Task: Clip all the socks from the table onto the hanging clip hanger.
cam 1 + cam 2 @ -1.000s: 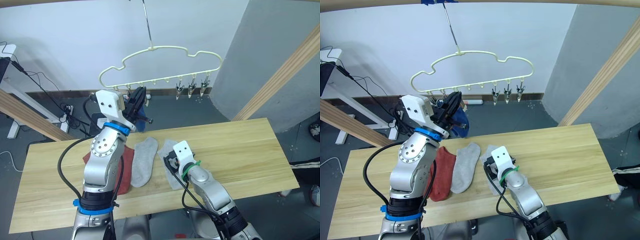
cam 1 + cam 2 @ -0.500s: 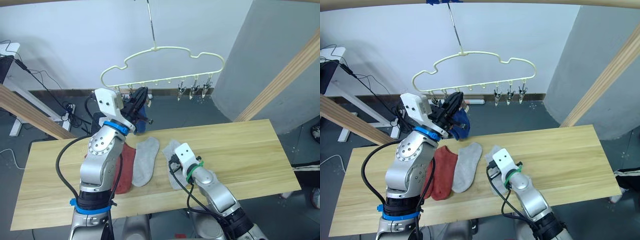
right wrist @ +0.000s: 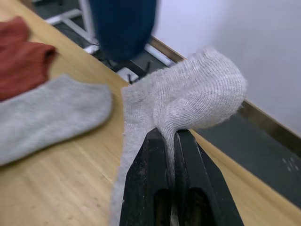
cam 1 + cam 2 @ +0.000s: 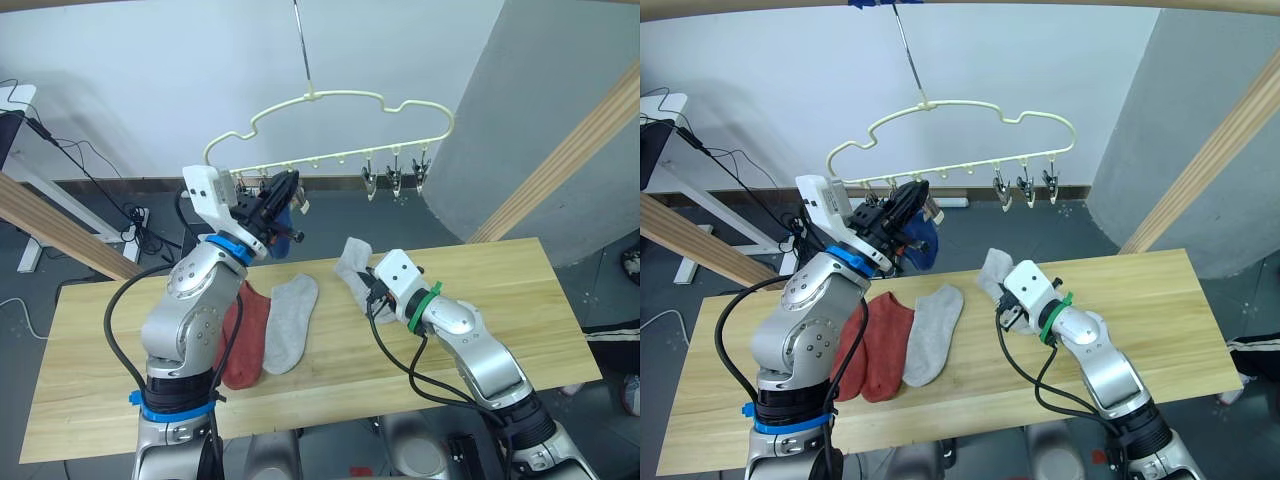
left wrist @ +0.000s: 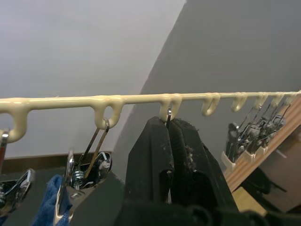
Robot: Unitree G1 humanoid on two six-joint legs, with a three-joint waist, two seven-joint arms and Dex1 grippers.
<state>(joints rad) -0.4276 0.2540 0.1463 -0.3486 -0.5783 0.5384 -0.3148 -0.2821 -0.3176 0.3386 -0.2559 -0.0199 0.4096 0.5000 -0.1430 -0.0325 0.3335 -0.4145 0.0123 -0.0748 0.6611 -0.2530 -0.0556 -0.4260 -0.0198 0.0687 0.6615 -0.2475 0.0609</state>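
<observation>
A pale-yellow clip hanger (image 4: pixel 330 130) is hung by its long metal hook above the far edge of the surface (image 4: pixel 500 300), with a row of small metal clips (image 4: pixel 394 181) under its lower bar. The left tool (image 5: pixel 170 129) is raised to that bar, and its two black fingers are pressed together around the wire of one clip, just below the loop from which it hangs. Beside it, a blue sock (image 4: pixel 921 243) is seen hanging from the clips near the left end of the hanger; in the left wrist view a scrap of blue cloth is caught in the neighbouring clip.

The right tool (image 3: pixel 169 141) is lifted above the middle of the surface, and a light grey sock (image 3: pixel 188 101) is pinched between its narrowly closed fingers. The sock is draped over the fingertips, with one end folded over and the other trailing down towards the wood.

On the surface, left of the right tool, a second light grey sock (image 4: pixel 284 320) is laid flat, and rust-red socks (image 4: pixel 245 335) are laid just beside it on the left, partly hidden behind the left arm. How many red ones are stacked there cannot be told.
</observation>
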